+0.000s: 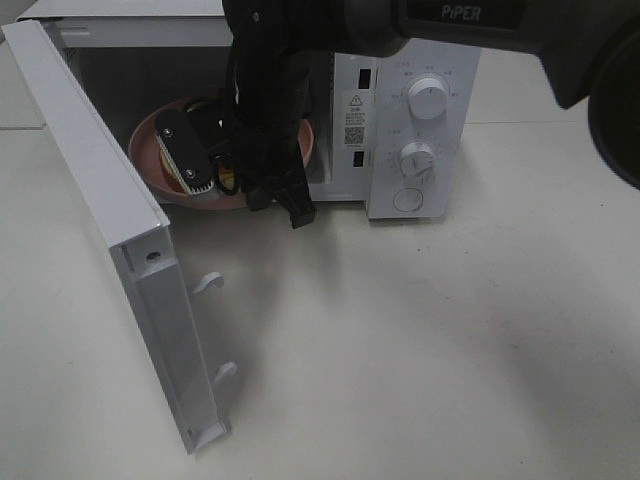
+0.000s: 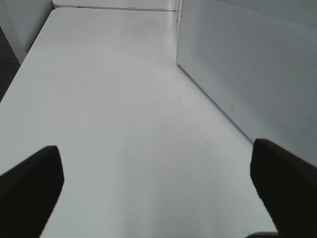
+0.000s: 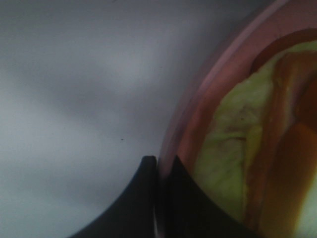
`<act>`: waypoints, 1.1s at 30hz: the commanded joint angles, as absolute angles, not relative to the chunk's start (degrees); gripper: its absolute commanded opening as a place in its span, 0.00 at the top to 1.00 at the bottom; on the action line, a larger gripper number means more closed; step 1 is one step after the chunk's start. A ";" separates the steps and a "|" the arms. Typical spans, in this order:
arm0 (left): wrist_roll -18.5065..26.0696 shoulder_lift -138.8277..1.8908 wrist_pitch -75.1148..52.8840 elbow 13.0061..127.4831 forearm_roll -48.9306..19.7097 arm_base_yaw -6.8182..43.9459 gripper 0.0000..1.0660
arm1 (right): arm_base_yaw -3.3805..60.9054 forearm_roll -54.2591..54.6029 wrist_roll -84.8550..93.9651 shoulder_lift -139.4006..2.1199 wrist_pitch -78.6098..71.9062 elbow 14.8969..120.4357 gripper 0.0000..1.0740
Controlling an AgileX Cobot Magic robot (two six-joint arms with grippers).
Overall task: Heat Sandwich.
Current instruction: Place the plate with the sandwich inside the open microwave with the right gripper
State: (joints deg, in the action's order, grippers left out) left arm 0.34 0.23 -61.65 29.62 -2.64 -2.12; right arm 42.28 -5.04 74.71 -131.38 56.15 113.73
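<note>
sandwich (image 3: 225,148), pale green filling edge showing, lying on pink plate (image 3: 208,84), inside microwave (image 1: 450,150)

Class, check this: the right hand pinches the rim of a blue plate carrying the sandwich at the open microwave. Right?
No: the plate is pink, not blue, as the right wrist view shows. The right hand pinches its rim, sandwich on it, at the open microwave.

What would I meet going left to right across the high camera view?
Open microwave door → pink plate → black arm → control panel with two dials.
</note>
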 commanded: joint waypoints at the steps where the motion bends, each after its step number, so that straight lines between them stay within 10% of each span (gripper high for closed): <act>1: 0.00 1.32 -61.08 29.62 -2.86 -2.12 0.08 | 42.06 -5.56 72.82 -132.41 55.69 116.02 1.00; 33: 0.00 1.32 -61.08 29.62 -2.86 -2.12 0.08 | 38.45 -6.65 66.29 -142.44 50.19 129.55 1.00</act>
